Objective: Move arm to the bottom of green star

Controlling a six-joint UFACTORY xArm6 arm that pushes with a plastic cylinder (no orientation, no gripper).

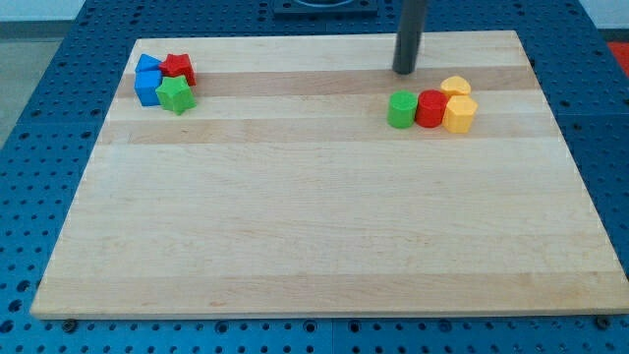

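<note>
Red cylinder (pixel 430 108) sits between green cylinder (pixel 401 109) and yellow block (pixel 460 114).

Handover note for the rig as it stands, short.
My tip is down near the board's top edge, just above the green cylinder in the right cluster with the red cylinder and two yellow blocks.
The green star sits far off at the view's top left, against the blue blocks and the red block.
Done: nothing visible yet.
Left: cross to the view's left and stop just below the green star.
</note>
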